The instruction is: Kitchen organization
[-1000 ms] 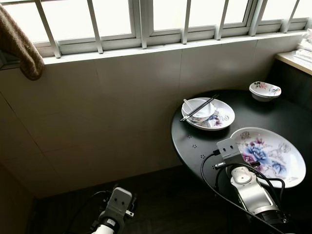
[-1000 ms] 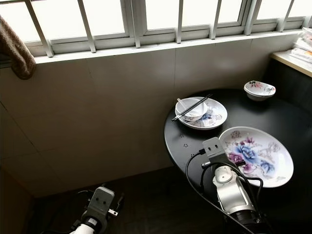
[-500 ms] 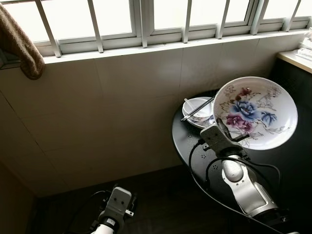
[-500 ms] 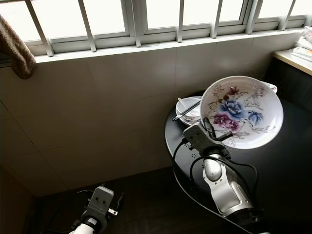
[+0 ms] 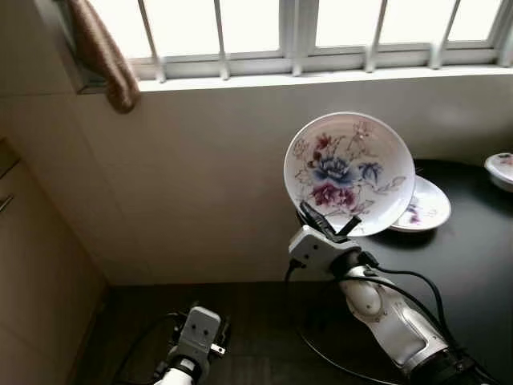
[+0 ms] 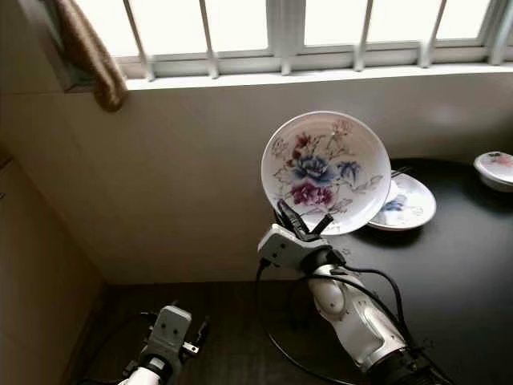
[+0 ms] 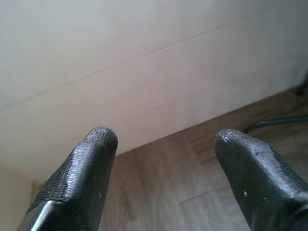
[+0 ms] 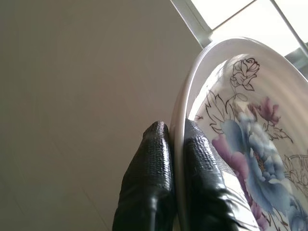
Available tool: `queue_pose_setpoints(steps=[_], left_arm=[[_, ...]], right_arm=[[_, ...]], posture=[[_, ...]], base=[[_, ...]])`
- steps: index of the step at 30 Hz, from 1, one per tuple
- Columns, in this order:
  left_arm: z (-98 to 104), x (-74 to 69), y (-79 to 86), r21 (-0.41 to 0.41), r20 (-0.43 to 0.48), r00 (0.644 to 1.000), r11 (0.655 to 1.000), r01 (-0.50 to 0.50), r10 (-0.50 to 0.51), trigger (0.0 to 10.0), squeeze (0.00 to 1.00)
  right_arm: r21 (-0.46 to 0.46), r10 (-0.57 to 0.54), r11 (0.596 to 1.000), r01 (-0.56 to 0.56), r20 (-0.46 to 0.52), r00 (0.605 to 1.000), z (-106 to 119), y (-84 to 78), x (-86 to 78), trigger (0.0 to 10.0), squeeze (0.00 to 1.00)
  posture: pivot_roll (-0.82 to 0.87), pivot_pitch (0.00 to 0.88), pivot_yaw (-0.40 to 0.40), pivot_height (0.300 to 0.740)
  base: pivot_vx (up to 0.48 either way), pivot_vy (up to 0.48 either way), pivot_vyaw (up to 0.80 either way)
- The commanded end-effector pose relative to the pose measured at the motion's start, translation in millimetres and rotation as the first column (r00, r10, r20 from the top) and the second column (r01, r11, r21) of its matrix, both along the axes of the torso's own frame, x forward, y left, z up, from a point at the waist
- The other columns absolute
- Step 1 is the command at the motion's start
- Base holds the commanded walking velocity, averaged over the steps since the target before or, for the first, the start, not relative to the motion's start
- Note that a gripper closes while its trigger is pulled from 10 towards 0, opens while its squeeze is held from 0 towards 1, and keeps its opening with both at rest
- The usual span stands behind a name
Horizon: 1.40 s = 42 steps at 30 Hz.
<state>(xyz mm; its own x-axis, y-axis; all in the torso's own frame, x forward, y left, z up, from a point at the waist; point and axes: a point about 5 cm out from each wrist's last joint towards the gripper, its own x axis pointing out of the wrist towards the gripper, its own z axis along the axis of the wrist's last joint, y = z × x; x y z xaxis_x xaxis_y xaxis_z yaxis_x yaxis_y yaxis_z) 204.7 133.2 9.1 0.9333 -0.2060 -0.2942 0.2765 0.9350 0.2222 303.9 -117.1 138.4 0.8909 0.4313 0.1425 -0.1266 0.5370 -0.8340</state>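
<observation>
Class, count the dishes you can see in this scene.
3: floral plate held up by the right gripper; plate behind it on the table; bowl at far right. Others may be hidden.

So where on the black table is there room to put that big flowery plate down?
The near part of the black table is bare, in front of the small plate. It is more crowded further back, by that plate and the bowl. The right gripper holds the flowery plate up.

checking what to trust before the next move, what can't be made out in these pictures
- Smaller plate on the black table: mostly hidden behind the lifted floral plate in the eye views; what rests on it cannot be told.
- Small bowl: cut off by the right edge.
- Right pincer, shut on the floral plate: the plate's back is unseen.
- Left pincer: open, idle beside the table.
</observation>
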Motion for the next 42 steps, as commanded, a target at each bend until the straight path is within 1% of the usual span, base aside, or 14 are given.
queue_pose_setpoints(steps=[1, 5, 6, 8, 9, 10, 12, 17, 20, 21, 27, 32, 35, 42], left_arm=[[-2, -2.1, 8.3, 0.009, -0.008, 1.0, 1.0, -0.019, 0.019, 10.0, 0.0], [-2, -2.2, 8.4, 0.007, -0.004, 1.0, 1.0, -0.021, 0.021, 10.0, 0.0], [-2, -2.2, 8.4, 0.007, -0.002, 1.0, 1.0, -0.022, 0.022, 10.0, 0.0], [-2, -2.1, 8.4, 0.006, -0.001, 1.0, 1.0, -0.023, 0.023, 10.0, 0.0], [-2, -2.0, 8.5, 0.005, 0.0, 1.0, 1.0, -0.023, 0.023, 10.0, 0.0], [-2, -2.0, 8.5, 0.005, 0.0, 1.0, 1.0, -0.023, 0.023, 10.0, 0.0], [-2, -1.8, 8.6, 0.004, 0.001, 1.0, 1.0, -0.023, 0.023, 10.0, 0.0], [-1, -1.1, 9.7, 0.004, 0.006, 1.0, 1.0, -0.024, 0.024, 10.0, 0.0], [-1, -0.9, 10.0, 0.004, 0.01, 1.0, 1.0, -0.025, 0.025, 10.0, 0.0], [-1, -0.8, 10.2, 0.004, 0.012, 1.0, 1.0, -0.026, 0.026, 10.0, 0.0], [0, -0.5, 11.7, 0.005, 0.018, 0.999, 1.0, -0.027, 0.027, 10.0, 0.0], [1, -0.2, 12.5, 0.01, 0.028, 0.999, 0.999, -0.031, 0.03, 10.0, 0.0], [2, 0.1, 13.1, 0.013, 0.033, 0.999, 0.999, -0.035, 0.034, 10.0, 0.0], [4, 0.1, 14.6, 0.021, 0.052, 0.997, 0.998, -0.052, 0.051, 10.0, 0.0]], right_arm=[[0.0, 0.074, 0.997, -0.075, 0.021, 0.997, 4, 12.5, -3.3, 10.0, 0.0], [0.002, 0.126, 0.992, -0.126, -0.01, 0.992, -1, 17.3, -7.8, 10.0, 0.0], [0.014, 0.161, 0.987, -0.161, -0.042, 0.986, -6, 20.2, -11.2, 10.0, 0.0], [0.008, 0.191, 0.981, -0.191, -0.063, 0.979, -10, 22.4, -14.6, 10.0, 0.0], [0.001, 0.218, 0.976, -0.219, -0.09, 0.972, -17, 24.0, -18.3, 10.0, 0.0], [0.001, 0.218, 0.976, -0.219, -0.09, 0.972, -17, 24.0, -18.3, 10.0, 0.0], [0.007, 0.244, 0.969, -0.245, -0.128, 0.961, -25, 25.4, -22.6, 10.0, 0.0], [0.004, 0.244, 0.969, -0.248, -0.195, 0.95, -38, 22.5, -25.0, 10.0, 0.0], [0.004, 0.236, 0.97, -0.242, -0.243, 0.941, -48, 18.3, -26.8, 10.0, 0.0], [-0.001, 0.218, 0.974, -0.227, -0.266, 0.939, -54, 14.2, -27.2, 10.0, 0.0], [-0.024, 0.195, 0.977, -0.212, -0.301, 0.933, -69, 6.9, -31.8, 10.0, 0.0], [0.024, 0.188, 0.981, -0.191, -0.335, 0.923, -74, 5.9, -32.2, 10.0, 0.0], [0.048, 0.179, 0.984, -0.174, -0.358, 0.916, -78, 4.8, -31.8, 10.0, 0.0], [0.04, 0.181, 0.983, -0.179, -0.367, 0.912, -82, 3.8, -32.9, 10.0, 0.0]], posture=[[-0.03, 0.0, 0.002, 0.74], [-0.03, 0.0, 0.001, 0.74], [-0.03, 0.0, 0.001, 0.74], [-0.03, 0.0, 0.001, 0.74], [-0.03, 0.0, 0.0, 0.74], [-0.03, 0.0, 0.0, 0.74], [-0.03, 0.0, 0.0, 0.74], [-0.03, 0.0, 0.001, 0.74], [-0.03, 0.0, 0.002, 0.74], [-0.03, 0.0, 0.001, 0.74], [-0.03, 0.0, 0.004, 0.74], [-0.03, 0.0, 0.007, 0.74], [-0.02, 0.0, 0.008, 0.74], [-0.02, 0.0, 0.007, 0.74]], base=[[0.0, 0.0, 0.8], [0.0, 0.0, 0.8], [0.0, 0.0, 0.8], [0.0, 0.0, 0.8], [0.0, 0.0, 0.8], [0.0, 0.0, 0.8], [0.0, 0.0, 0.8], [0.0, 0.0, 0.8], [0.0, 0.0, 0.8], [0.0, 0.0, 0.8], [0.0, 0.0, 0.8], [0.0, 0.0, 0.8], [0.0, 0.0, 0.0], [0.0, 0.0, 0.0]])
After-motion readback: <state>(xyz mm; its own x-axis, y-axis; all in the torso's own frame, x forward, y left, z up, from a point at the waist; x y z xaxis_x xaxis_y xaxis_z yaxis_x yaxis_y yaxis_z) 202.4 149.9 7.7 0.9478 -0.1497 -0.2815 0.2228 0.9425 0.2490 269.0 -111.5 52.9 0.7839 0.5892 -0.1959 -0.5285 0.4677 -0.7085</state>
